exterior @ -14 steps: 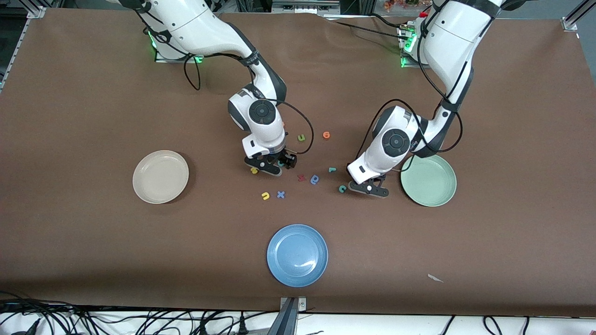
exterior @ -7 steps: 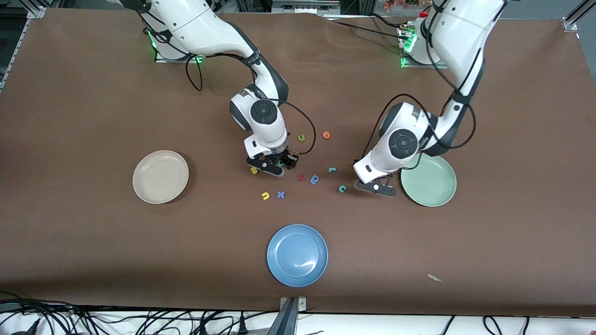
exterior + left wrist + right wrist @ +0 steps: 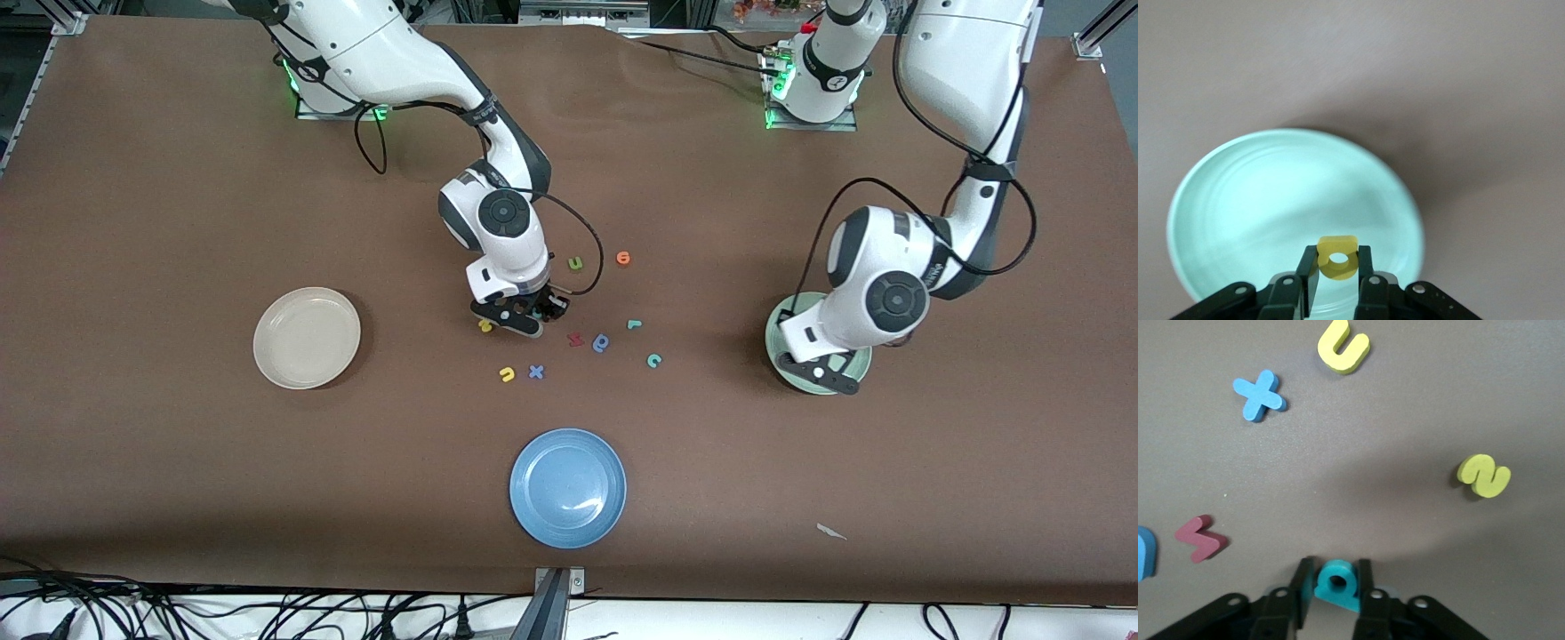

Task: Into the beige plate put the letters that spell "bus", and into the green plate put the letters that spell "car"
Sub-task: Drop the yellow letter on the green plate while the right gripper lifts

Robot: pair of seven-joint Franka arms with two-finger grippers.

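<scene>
My right gripper (image 3: pixel 1333 579) is low on the table among the scattered letters and is shut on the teal b (image 3: pixel 1336 584). The yellow s (image 3: pixel 484 325) and yellow u (image 3: pixel 507 374) lie close by it. The left gripper (image 3: pixel 1337 259) hangs over the pale green plate (image 3: pixel 1271 207) and is shut on the yellow a (image 3: pixel 1338 256). The teal r (image 3: pixel 634 324) and teal c (image 3: pixel 654 360) lie on the cloth between the two arms. Toward the right arm's end of the table sits the beige plate (image 3: pixel 307 338), with nothing in it.
A blue x (image 3: pixel 536 372), a red letter (image 3: pixel 575 339) and a darker blue round letter (image 3: pixel 601 342) lie among the task letters. An olive u (image 3: pixel 576 263) and an orange letter (image 3: pixel 623 258) lie farther from the camera. A blue plate (image 3: pixel 567 487) stands nearest the camera.
The left arm has swung from beside the teal c to over the green plate, carrying the yellow a. The right gripper's fingers have closed onto the teal b.
</scene>
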